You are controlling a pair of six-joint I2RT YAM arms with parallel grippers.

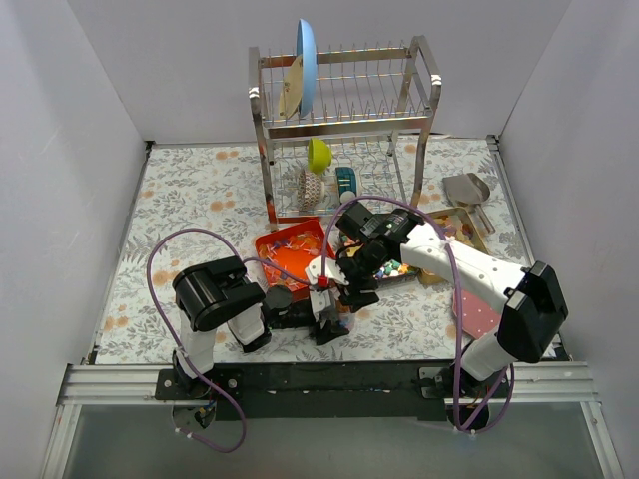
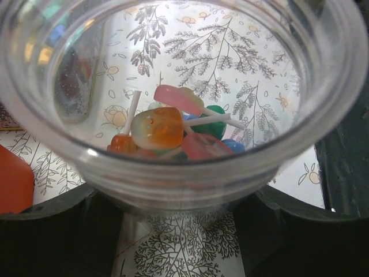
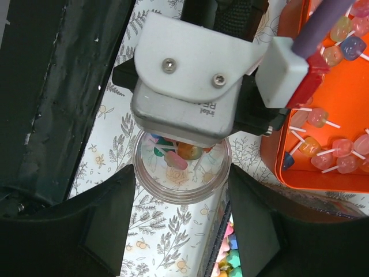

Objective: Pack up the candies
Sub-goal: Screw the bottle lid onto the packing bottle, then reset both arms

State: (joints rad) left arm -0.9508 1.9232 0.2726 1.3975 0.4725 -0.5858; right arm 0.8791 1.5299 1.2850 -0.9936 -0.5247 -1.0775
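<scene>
Plain white walls (image 1: 180,60); floral tabletop (image 1: 190,200); steel rack (image 1: 349,125) behind.

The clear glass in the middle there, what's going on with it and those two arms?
The left gripper holds the clear glass upright, with a handful of candies on white sticks already inside. The right gripper hangs right over the glass, fingers on either side of its rim. More stick candies lie in the orange tray beside it, so packing is only partly done.
</scene>
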